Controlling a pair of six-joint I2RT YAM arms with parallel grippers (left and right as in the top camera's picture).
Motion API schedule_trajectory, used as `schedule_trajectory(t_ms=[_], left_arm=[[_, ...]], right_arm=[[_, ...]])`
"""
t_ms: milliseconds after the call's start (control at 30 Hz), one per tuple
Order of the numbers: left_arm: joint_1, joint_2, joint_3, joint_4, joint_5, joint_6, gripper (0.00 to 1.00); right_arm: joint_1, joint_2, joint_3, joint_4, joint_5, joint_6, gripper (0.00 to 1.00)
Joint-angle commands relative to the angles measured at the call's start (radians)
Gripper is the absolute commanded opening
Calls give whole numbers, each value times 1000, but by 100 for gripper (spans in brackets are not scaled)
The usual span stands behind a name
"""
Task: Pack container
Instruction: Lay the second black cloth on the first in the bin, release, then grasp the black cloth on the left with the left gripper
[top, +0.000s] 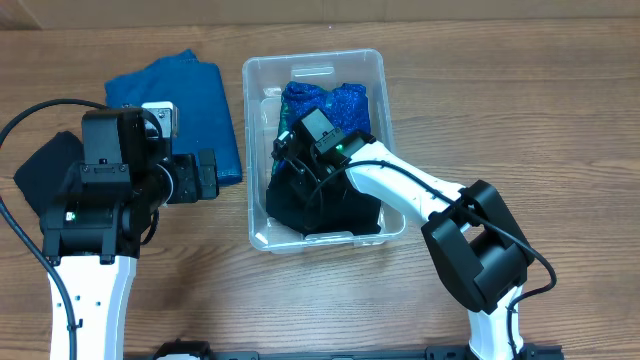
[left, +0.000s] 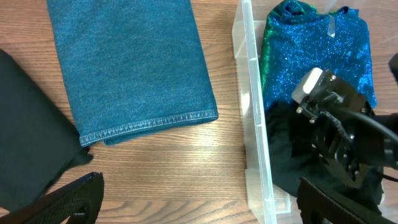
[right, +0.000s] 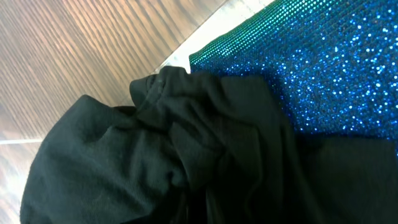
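- At the far left, a black cloth (top: 40, 170) lies on the wooden table (top: 560, 120), partly covered by the left arm.
- The left arm rises from the near-left edge with its forearm turned rightward. We find the left gripper (top: 207, 172) hovering above bare wood near the lower edge of a folded blue cloth (top: 185, 100). Its fingers (left: 74, 199) are spread wide and hold nothing.
- The container (top: 312, 58) sits mid-table, just right of the blue cloth and not touching it.
- Inside the container, a sparkly blue fabric (top: 330, 100) fills the far end and a bunched black garment (top: 320, 210) fills the near end.
- The right arm reaches in from the near right, its elbow to the right of the container's near-right corner and its wrist pitched down. The right gripper (top: 290, 160) is pressed into the black garment, and we cannot tell whether its fingers are closed.
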Motion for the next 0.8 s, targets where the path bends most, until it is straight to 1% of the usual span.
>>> schedule_trajectory(t_ms=[0, 33, 100, 133, 167, 200, 267, 333, 400, 433, 467, 533, 567, 600, 667, 733, 767], left_arm=[[0, -2, 24, 3, 0, 16, 100], [0, -2, 24, 3, 0, 16, 100], [0, -2, 24, 1, 0, 15, 100], [0, -3, 24, 0, -11, 15, 100], [2, -4, 25, -2, -38, 12, 100], [9, -6, 25, -6, -63, -1, 100], [72, -6, 32, -35, -82, -42, 100], [235, -5, 40, -62, -68, -90, 100], [529, 5, 42, -50, 89, -153, 100], [689, 25, 42, -42, 173, -220, 100], [821, 49, 42, -32, 288, -284, 100], [956, 56, 71, -28, 453, -295, 100], [969, 51, 111, -32, 404, -295, 100], [964, 49, 183, -60, 275, -295, 100], [955, 64, 311, -110, 117, -296, 100], [955, 153, 445, -139, 64, -284, 100], [955, 206, 468, -140, 45, -276, 100]], right_arm=[[0, 2, 23, -80, 152, 67, 20], [0, -35, 64, -117, 233, 92, 21], [0, -123, 152, -162, 311, 98, 30], [-2, -204, 209, -169, 355, 116, 36], [-8, -267, 245, -169, 376, 118, 49], [-22, -323, 270, -169, 378, 124, 100], [-74, -426, 284, -171, 373, 175, 100], [-170, -513, 284, -239, 328, 245, 100], [-298, -553, 284, -378, 227, 261, 100], [-355, -551, 282, -453, 195, 284, 100], [-388, -547, 280, -504, 182, 284, 100], [-427, -545, 280, -558, 182, 283, 100], [-436, -545, 280, -562, 182, 283, 100], [-440, -545, 280, -562, 182, 283, 100], [-441, -545, 280, -561, 183, 283, 100], [-441, -544, 280, -561, 183, 283, 100], [-441, -544, 280, -561, 186, 282, 100]])
